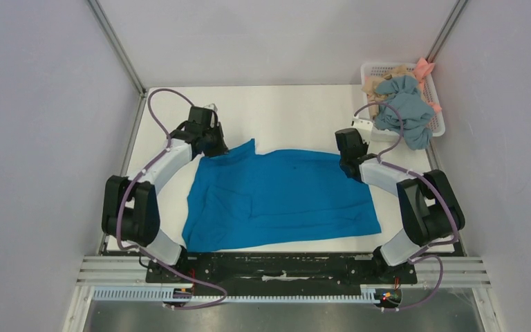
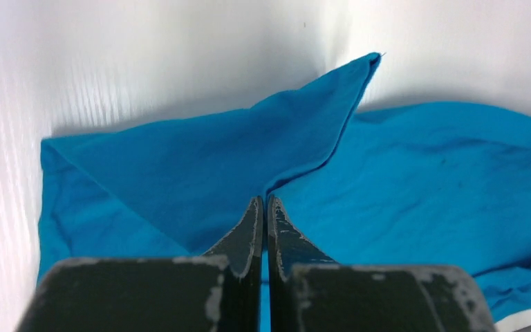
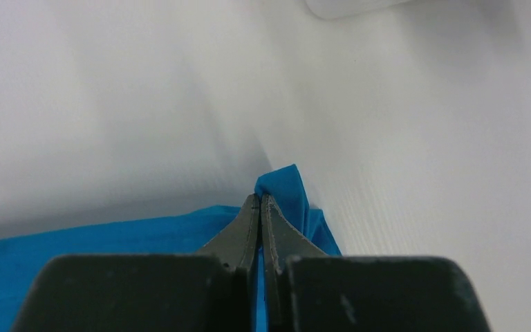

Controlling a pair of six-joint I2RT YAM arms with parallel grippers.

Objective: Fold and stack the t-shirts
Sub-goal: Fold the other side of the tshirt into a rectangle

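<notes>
A bright blue t-shirt (image 1: pixel 280 197) lies spread across the middle of the white table. My left gripper (image 1: pixel 213 148) is shut on the blue t-shirt at its far left corner; in the left wrist view the jaws (image 2: pixel 265 203) pinch a fold of the cloth (image 2: pixel 214 159). My right gripper (image 1: pixel 348 166) is shut on the blue t-shirt at its far right corner; in the right wrist view the jaws (image 3: pixel 260 199) clamp a small peak of blue cloth (image 3: pixel 287 187).
A white basket (image 1: pixel 437 111) at the back right corner holds a grey-blue shirt (image 1: pixel 408 107) and tan and pink garments. Grey walls and metal posts enclose the table (image 1: pixel 283 111). A black rail runs along the near edge.
</notes>
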